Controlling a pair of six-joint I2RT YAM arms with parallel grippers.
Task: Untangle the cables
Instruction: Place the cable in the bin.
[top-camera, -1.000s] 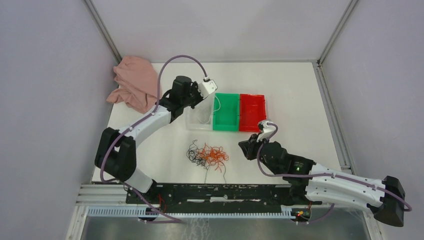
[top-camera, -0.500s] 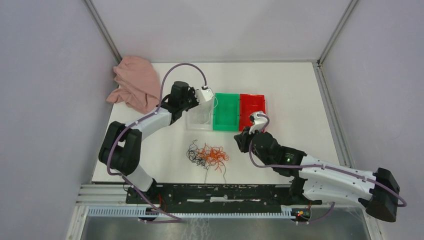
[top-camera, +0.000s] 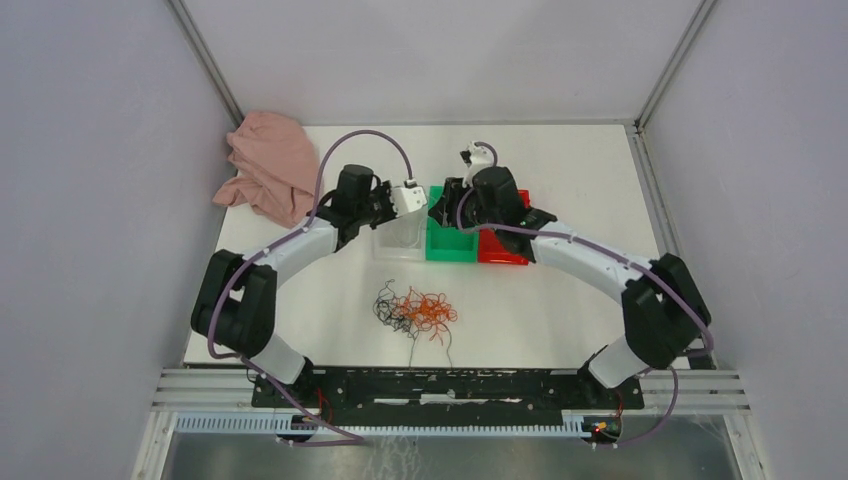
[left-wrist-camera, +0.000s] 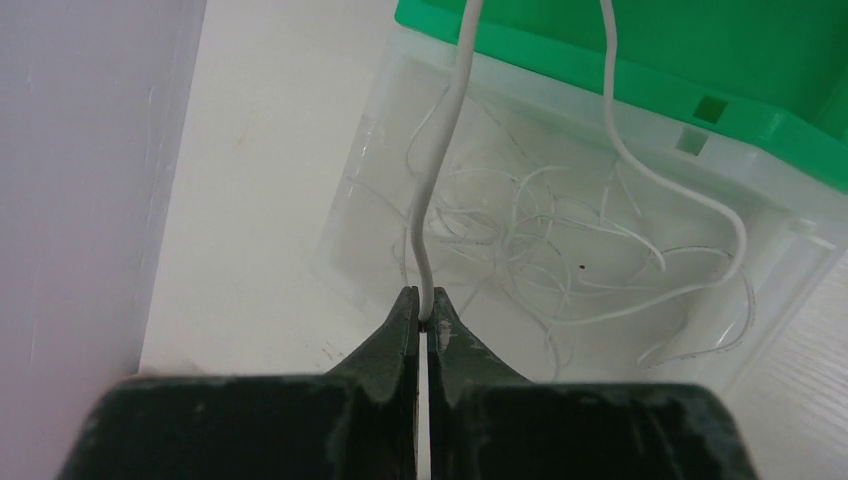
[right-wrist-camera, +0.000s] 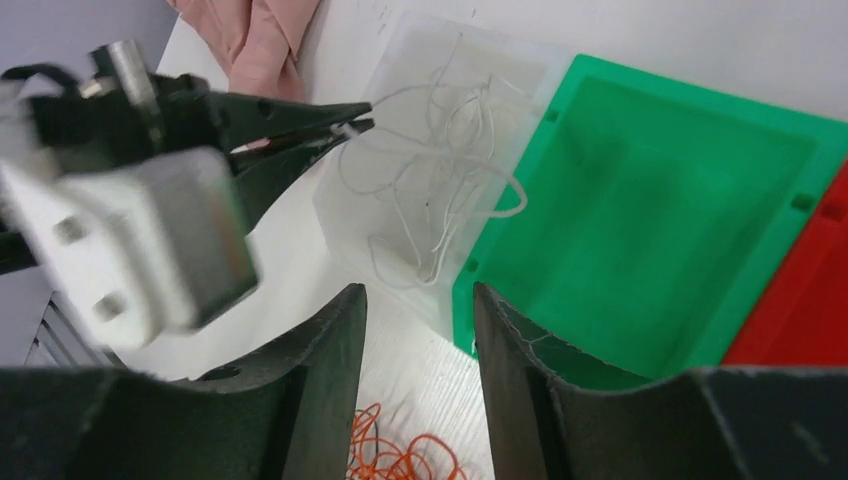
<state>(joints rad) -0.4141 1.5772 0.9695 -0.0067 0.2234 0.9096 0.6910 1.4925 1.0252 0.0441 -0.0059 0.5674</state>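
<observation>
Left wrist view: my left fingers (left-wrist-camera: 405, 335) clenched on a thin white cable (left-wrist-camera: 441, 170), which runs up and away from the tips over the clear bin (left-wrist-camera: 345, 250) of curly whitish strands (left-wrist-camera: 560, 260) | right fingers (right-wrist-camera: 325, 350) parted, empty, above the green bin (right-wrist-camera: 650, 200) edge | orange-black tangle (top-camera: 420, 310) on the surface (top-camera: 560, 300), well apart from both

Bins (top-camera: 452, 247) just beyond cables (top-camera: 416, 310)

blurred: left arm's white box (right-wrist-camera: 130, 240) | cut by top edge: white cable (left-wrist-camera: 424, 265)
</observation>
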